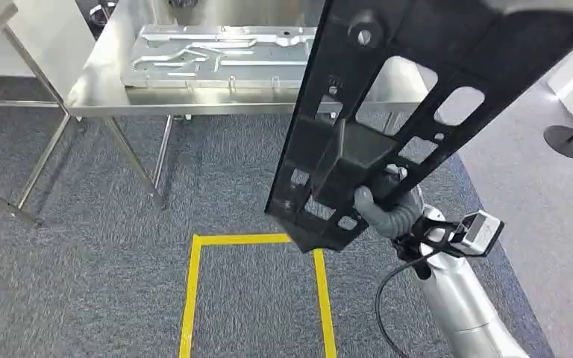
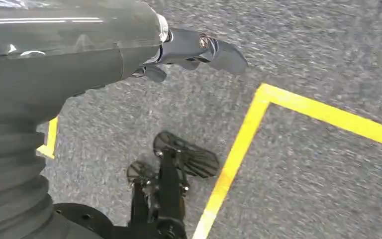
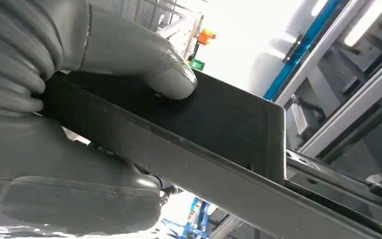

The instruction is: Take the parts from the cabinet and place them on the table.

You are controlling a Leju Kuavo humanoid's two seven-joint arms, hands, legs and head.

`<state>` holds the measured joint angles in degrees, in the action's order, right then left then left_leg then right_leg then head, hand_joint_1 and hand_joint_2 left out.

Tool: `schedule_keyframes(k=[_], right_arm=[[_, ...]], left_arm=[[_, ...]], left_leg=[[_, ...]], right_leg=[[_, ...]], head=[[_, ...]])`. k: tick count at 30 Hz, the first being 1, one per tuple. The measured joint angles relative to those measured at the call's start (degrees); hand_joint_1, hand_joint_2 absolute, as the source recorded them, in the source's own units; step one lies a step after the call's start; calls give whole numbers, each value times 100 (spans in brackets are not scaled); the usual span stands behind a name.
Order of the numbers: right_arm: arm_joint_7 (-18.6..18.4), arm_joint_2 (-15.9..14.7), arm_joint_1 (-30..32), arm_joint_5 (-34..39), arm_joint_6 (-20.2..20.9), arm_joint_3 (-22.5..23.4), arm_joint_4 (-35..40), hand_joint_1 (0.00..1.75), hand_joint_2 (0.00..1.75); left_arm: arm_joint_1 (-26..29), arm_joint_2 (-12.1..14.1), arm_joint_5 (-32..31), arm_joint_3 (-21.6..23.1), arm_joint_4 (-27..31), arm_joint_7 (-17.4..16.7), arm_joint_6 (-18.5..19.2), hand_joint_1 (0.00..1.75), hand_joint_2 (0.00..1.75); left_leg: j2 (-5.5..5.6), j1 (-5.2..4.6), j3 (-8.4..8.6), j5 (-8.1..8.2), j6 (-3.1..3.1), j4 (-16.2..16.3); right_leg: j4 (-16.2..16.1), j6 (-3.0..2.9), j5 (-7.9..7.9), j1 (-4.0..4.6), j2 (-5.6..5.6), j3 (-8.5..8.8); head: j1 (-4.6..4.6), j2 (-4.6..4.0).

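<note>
A long black perforated panel (image 1: pixel 403 112) stands tilted in the air over the carpet, reaching up past the picture's top right. My right hand (image 1: pixel 380 210) grips its lower part, the grey thumb (image 3: pixel 149 64) pressed on the black panel (image 3: pixel 219 124) in the right wrist view. On the steel table (image 1: pixel 104 82) ahead lies a silver stamped metal part (image 1: pixel 216 56). My left hand (image 2: pixel 189 50) hangs over the floor with nothing in it, its dark fingers loosely apart.
A yellow taped square (image 1: pixel 257 240) marks the grey carpet just before me. A second steel frame (image 1: pixel 15 45) stands at the left. A black stanchion base (image 1: pixel 569 140) sits at the far right on lighter floor.
</note>
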<state>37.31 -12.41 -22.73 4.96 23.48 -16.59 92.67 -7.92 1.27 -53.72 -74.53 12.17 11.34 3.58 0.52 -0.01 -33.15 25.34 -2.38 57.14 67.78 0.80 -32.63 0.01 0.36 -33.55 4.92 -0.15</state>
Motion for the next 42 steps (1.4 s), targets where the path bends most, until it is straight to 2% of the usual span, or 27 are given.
schedule_keyframes(k=[2, 3, 4, 7, 8, 12, 13, 15, 17, 19, 20, 21, 23, 24, 25, 27, 28, 30, 32, 34, 35, 36, 37, 38, 39, 40, 42], right_arm=[[0, 0, 45, -2, 2, 4, -2, 175, 175], [0, 0, 56, -2, 2, 4, -2, 175, 175], [0, 0, 57, -2, 2, 4, -2, 175, 175], [0, 2, 56, -11, 0, 4, -2, 175, 175], [0, 2, 57, -11, 0, 4, -7, 175, 175], [0, 7, 49, -13, -5, 9, 11, 175, 175], [0, -7, 53, -13, -7, 11, 26, 175, 175], [0, -28, 28, -13, -7, 11, 26, 175, 175], [0, -28, 43, -13, -2, 11, 26, 175, 175], [0, -28, 46, -13, 4, 11, 26, 175, 175], [0, -28, 46, -13, 4, 11, 26, 175, 175], [0, -28, 44, -13, 4, 11, 26, 175, 175], [0, -28, 34, -11, 6, 11, 17, 175, 175], [-2, -28, 48, -16, 13, 4, 4, 175, 175], [0, -28, 40, -24, 13, 4, 7, 175, 175], [0, -28, 26, -20, 11, 4, 20, 175, 175], [0, -28, 19, -20, 11, 6, 17, 175, 175], [0, 5, 18, -18, 11, 6, 17, 175, 175], [-2, 20, 44, -24, 9, 6, 13, 175, 175], [0, 20, 61, -57, 11, 6, 9, 175, 175], [0, 20, 62, -68, 9, 6, 4, 175, 175], [0, 20, 62, -77, 9, 6, -4, 175, 175], [0, 20, 63, -81, 9, 6, -15, 175, 175], [0, 20, 68, -81, 9, 6, -33, 175, 175], [0, 20, 89, -83, 4, 9, -61, 175, 175], [0, 20, 97, -94, 4, 9, -79, 175, 175], [0, 20, 77, -98, 9, 6, -76, 175, 175]], left_arm=[[9, 0, 9, 0, 0, 0, 0, 0, 175], [12, -2, 13, 0, 0, 0, 0, 0, 175], [12, -2, 15, 0, 0, 0, 2, 0, 175], [8, -2, 22, 0, 0, 0, 15, 0, 175], [3, -2, 22, 0, 0, 0, 15, 0, 175], [-20, -4, 24, 0, 0, 4, 15, 0, 175], [-27, -4, 22, 0, 0, 7, 13, 0, 175], [-39, -11, 22, 2, 0, 7, 17, 0, 175], [-13, -11, 17, 2, 0, 7, 15, 0, 175], [0, -11, 15, 2, 0, 7, 17, 0, 175], [1, -9, 15, 2, 0, 7, 17, 0, 175], [1, -7, 17, 2, 0, 7, 17, 0, 175], [27, 2, 24, 0, 0, 7, 17, 0, 175], [34, 10, 24, 2, 0, 0, 17, 0, 175], [40, 13, 33, 0, 0, 2, 17, 0, 175], [25, 13, 35, 0, 0, 11, 17, 0, 175], [22, 11, 35, 0, 0, 11, 17, 0, 175], [12, 11, 37, 0, 0, 15, 17, 0, 175], [12, 11, 35, 0, 0, 15, 17, 0, 175], [19, 2, 37, 0, 0, 15, 22, 0, 175], [19, 0, 37, 0, 0, 15, 26, 0, 175], [16, -2, 39, 0, 0, 15, 30, 0, 175], [11, -4, 42, 0, 0, 15, 35, 0, 175], [11, -4, 42, 0, 0, 18, 37, 0, 175], [-2, -7, 44, -2, 0, 15, 39, 0, 175], [-16, -9, 50, 0, 0, 26, 44, 0, 175], [3, -24, 61, -2, 0, 39, 52, 0, 175]], left_leg=[[3, 0, 106, 106, 2, 0], [5, 1, 164, 153, 8, 0], [6, 5, 255, 225, 23, 0], [4, 17, 516, 436, 100, -4], [-2, 5, 569, 485, 138, 13], [-34, 21, 612, 499, 286, 42], [-26, 47, 515, 484, 293, 255], [-28, 53, -25, 529, 329, 1157], [-27, 52, -586, 952, 346, 1804], [-27, 52, -830, 1078, 313, 1767], [-27, 46, -809, 922, 280, 1446], [-24, 30, -735, 620, 242, 1044], [-14, -60, -680, -441, 166, 215], [7, -68, -645, -316, 138, 253], [11, -90, -590, -365, 111, 232], [9, -66, -479, -333, 48, 143], [20, -29, -366, -319, 33, 82], [19, -33, -209, -215, -23, 39], [26, -32, -69, -81, -16, 33], [48, -27, 124, 70, -6, 33], [56, -21, 246, 156, 4, 33], [58, -12, 377, 249, 19, 32], [57, -3, 496, 336, 45, 26], [60, -4, 555, 406, 76, 4], [87, -6, 676, 478, 109, 32], [73, -8, 711, 582, 160, -56], [50, -17, 821, 414, 254, 5]], right_leg=[[715, 53, -281, -56, -2, -588], [759, 56, -264, -77, -4, -723], [542, 77, -72, -98, -10, -750], [-787, 72, 1034, -132, -80, -402], [-863, 64, 930, -80, -116, -425], [-953, -134, 875, -53, -70, -299], [-990, -172, 848, -59, -78, -200], [-1009, -237, 731, -35, -79, -53], [-1011, -265, 596, -6, -66, 89], [-1011, -271, 459, 19, -39, 267], [-1011, -271, 372, 31, -32, 391], [-1011, -268, 288, 36, -33, 509], [-991, -237, 125, 53, -32, 689], [-1027, -187, 60, 53, 10, 713], [-1086, -159, 3, 49, 14, 750], [-958, -106, 116, 57, 24, 794], [-749, -88, 151, 35, 7, 703], [62, -31, 188, 15, -3, 209], [639, 17, -262, -30, -6, -330], [628, 66, -639, -71, -9, -609], [388, 69, -560, -81, -11, -628], [15, 69, -293, -85, -17, -588], [-406, 51, 200, -84, -35, -522], [-829, 22, 912, -75, -81, -482], [-879, 4, 968, -35, -105, -479], [-890, -42, 830, -19, -96, -413], [-1028, -124, 849, -27, -50, -297]], head=[[0, 2], [0, 0], [0, 2], [-2, 0], [0, 2], [2, 0], [0, 2], [2, 0], [2, 2], [0, 0], [2, 2], [2, 0], [0, 0], [0, 0], [2, 0], [2, 0], [0, 2], [0, 0], [0, 2], [0, 0], [0, 0], [0, 0], [0, 0], [-2, 0], [0, 0], [7, 0], [5, 0]])
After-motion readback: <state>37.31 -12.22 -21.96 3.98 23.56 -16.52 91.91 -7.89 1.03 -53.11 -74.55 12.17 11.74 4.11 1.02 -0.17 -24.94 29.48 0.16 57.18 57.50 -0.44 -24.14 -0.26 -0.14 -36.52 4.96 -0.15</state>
